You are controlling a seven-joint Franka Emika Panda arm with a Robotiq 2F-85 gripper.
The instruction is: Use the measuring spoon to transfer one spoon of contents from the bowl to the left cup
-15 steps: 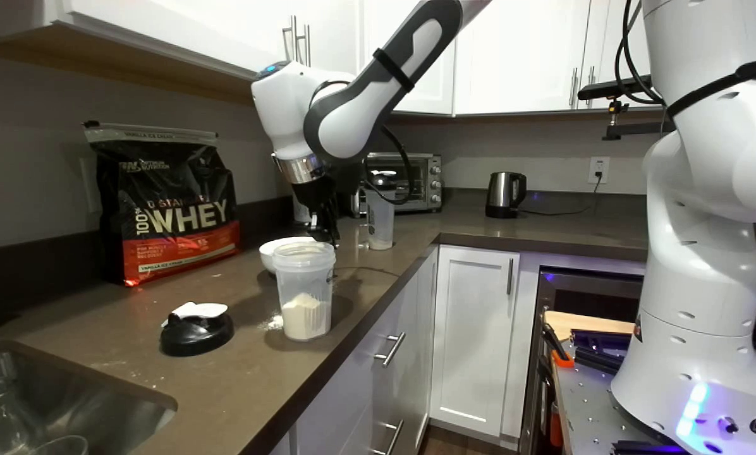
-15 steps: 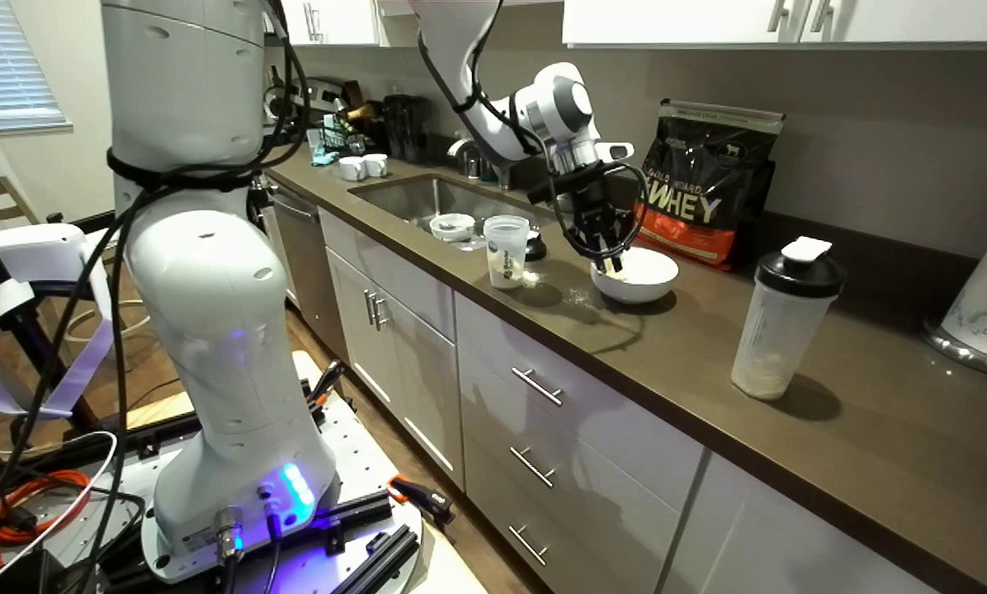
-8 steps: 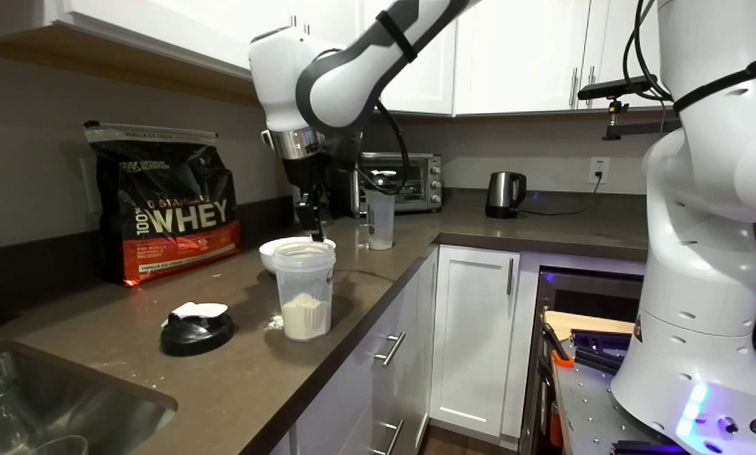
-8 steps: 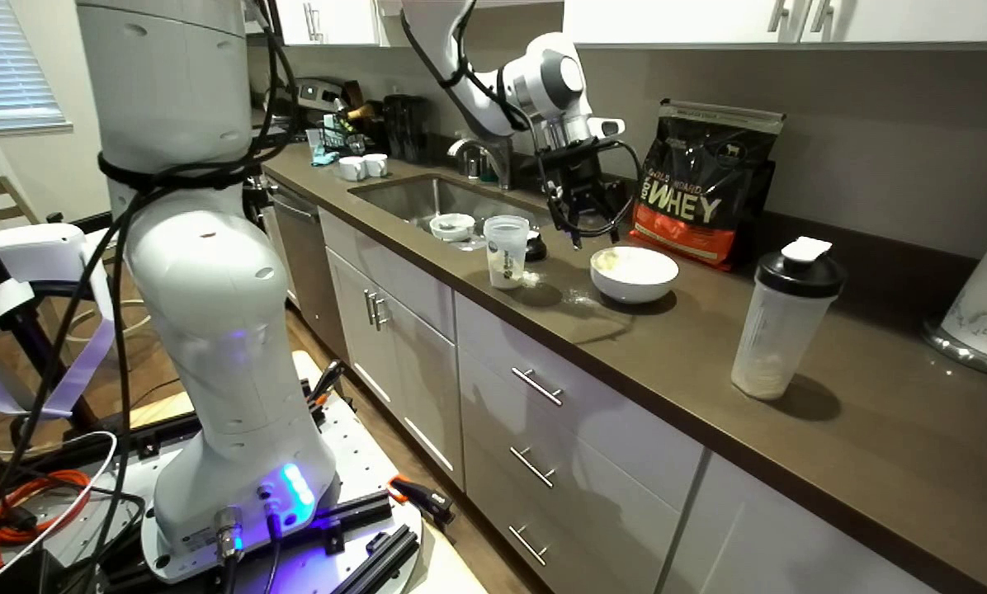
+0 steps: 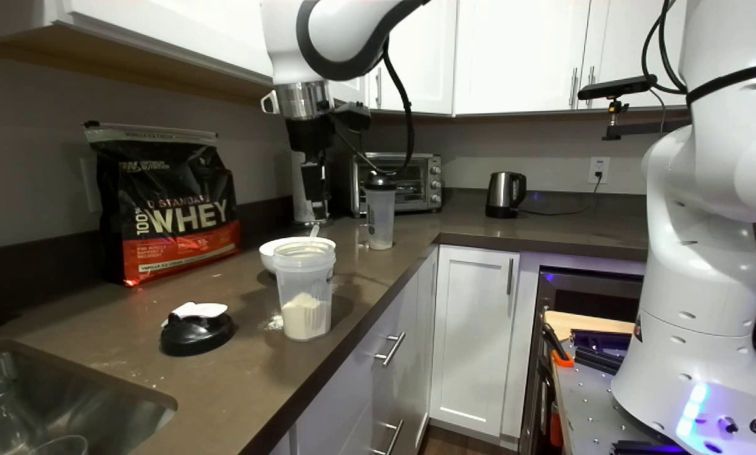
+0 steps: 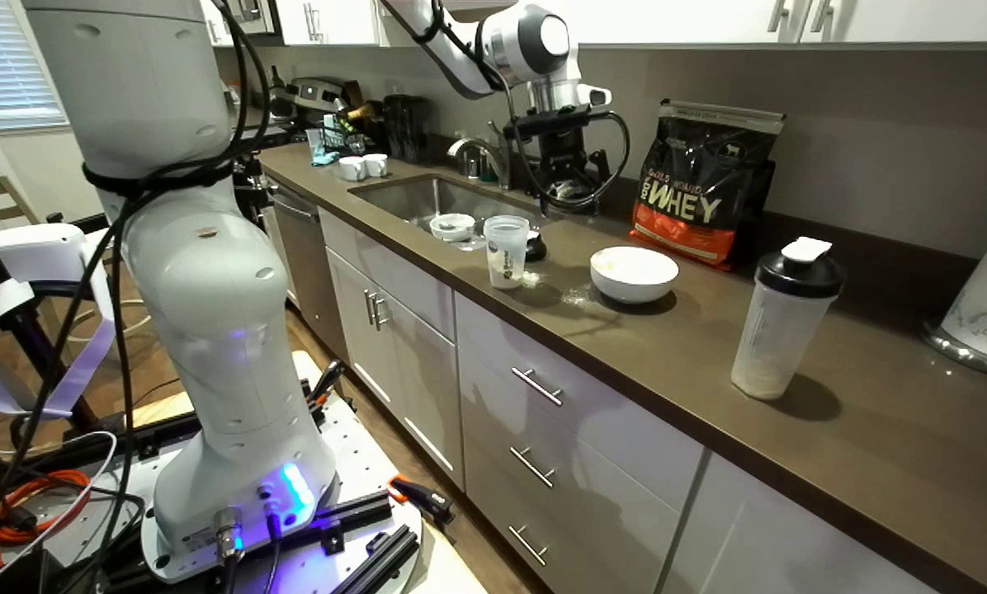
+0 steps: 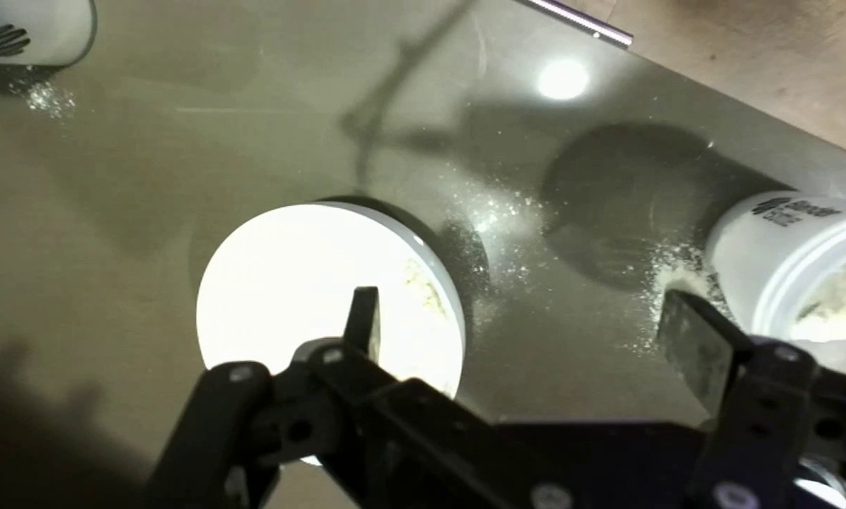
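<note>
Gripper [image 7: 525,319] is being held spread wide, nothing gripped
Left to right, the left cup [image 6: 506,243] is being kept uncapped, presumably for filling; the spoon [image 5: 315,230] is seemingly being propped in the bowl [image 6: 635,287], tilted up, probably for easy grasping.

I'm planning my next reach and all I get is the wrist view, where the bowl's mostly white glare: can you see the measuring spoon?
Observer: Yes: in an exterior view, the pale handle of what looks like the measuring spoon shows above the rim of the bowl.
Operator: How full is the open cup at right?
Observer: Powder shows through its wall, heaped well short of the rim.
Operator: And the bottle top left, is it capped?
Observer: Yes, both exterior views show a black lid on it.
</note>
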